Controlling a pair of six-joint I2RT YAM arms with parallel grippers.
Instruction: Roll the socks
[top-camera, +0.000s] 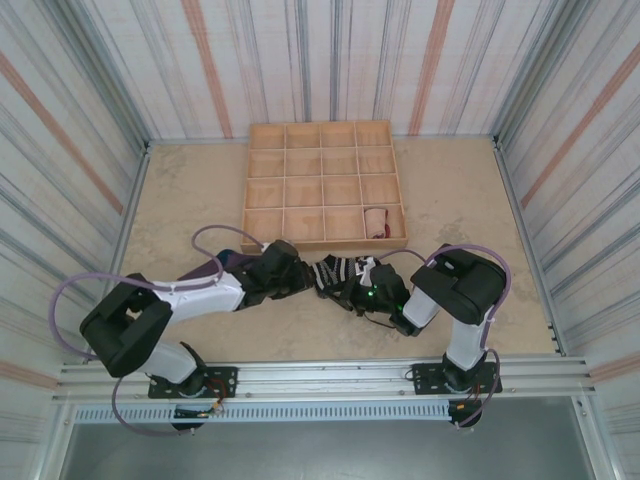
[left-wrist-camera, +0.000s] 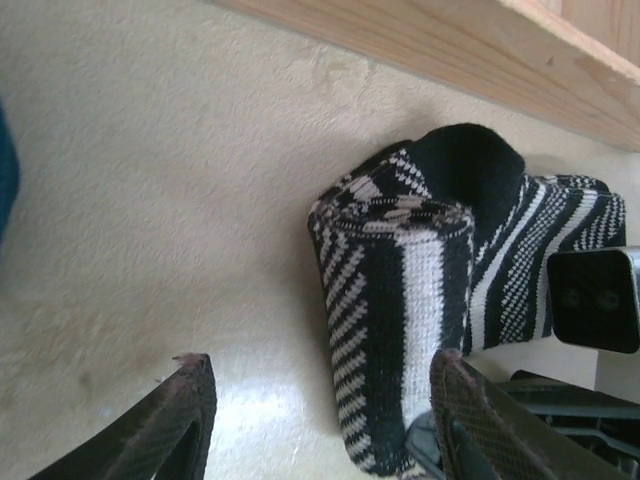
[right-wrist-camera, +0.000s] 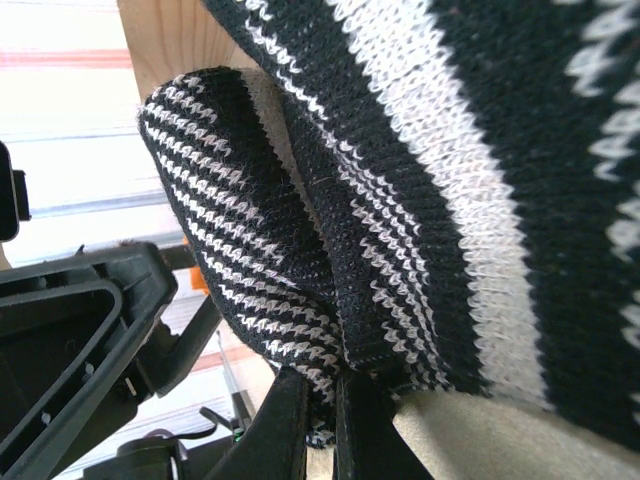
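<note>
Where the two arms meet, just in front of the wooden tray (top-camera: 325, 245), the striped sock (left-wrist-camera: 400, 300) lies on the desk (left-wrist-camera: 150, 200), partly rolled (a tight bundle at one end). The left claw (left-wrist-camera: 322, 368) straddles that bundle about half open, with one finger (left-wrist-camera: 470, 410) against it and the other clear. The right claw (right-wrist-camera: 335, 390) is pinched tight on a fold of the sock's loose part.

The black-and-white striped sock (left-wrist-camera: 395, 300) lies partly rolled beside the wooden tray (left-wrist-camera: 450, 50).
</note>
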